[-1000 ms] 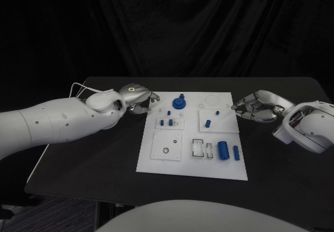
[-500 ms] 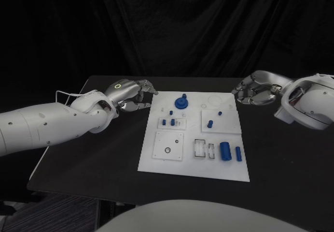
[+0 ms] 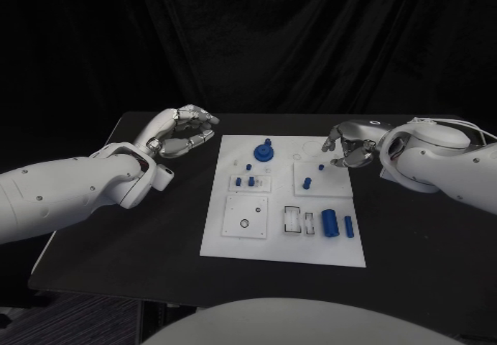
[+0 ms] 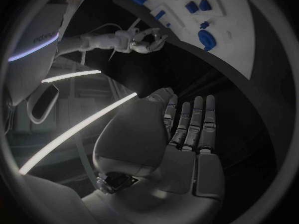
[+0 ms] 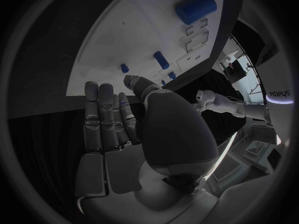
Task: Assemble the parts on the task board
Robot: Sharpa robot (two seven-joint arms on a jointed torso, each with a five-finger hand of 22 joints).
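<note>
Comparing with a second ago: the left arm has lifted and swung toward the far end of the table; the right has come down. The left hand (image 3: 184, 129), previously low by the board's far-left corner, now sits higher, off the task board (image 3: 233, 248) and beyond its left edge. The right hand (image 3: 350, 142) has moved in from the right and now hovers over the board's far-right corner, near the square sub-plate (image 3: 319, 185).

Hand state: neither holds anything. In the wrist views both show fingers straight and side by side, thumbs apart from them. In the head view they look loosely curled.

Parts haven't moved: blue gear (image 3: 265, 152) at far centre, small pegs (image 3: 243, 182) on the left-centre block, large cylinder (image 3: 332, 223) and slim cylinder (image 3: 350, 226) lying on the near-right of the board.

My read: no part picked yet, assembly not visibly advanced; the right hand looks closest to a first pick.

Writing: "sharpa" reads on the arm casing (image 5: 281, 93) in the right wrist view; the casing in the left wrist view shows the same lettering, upside down.
</note>
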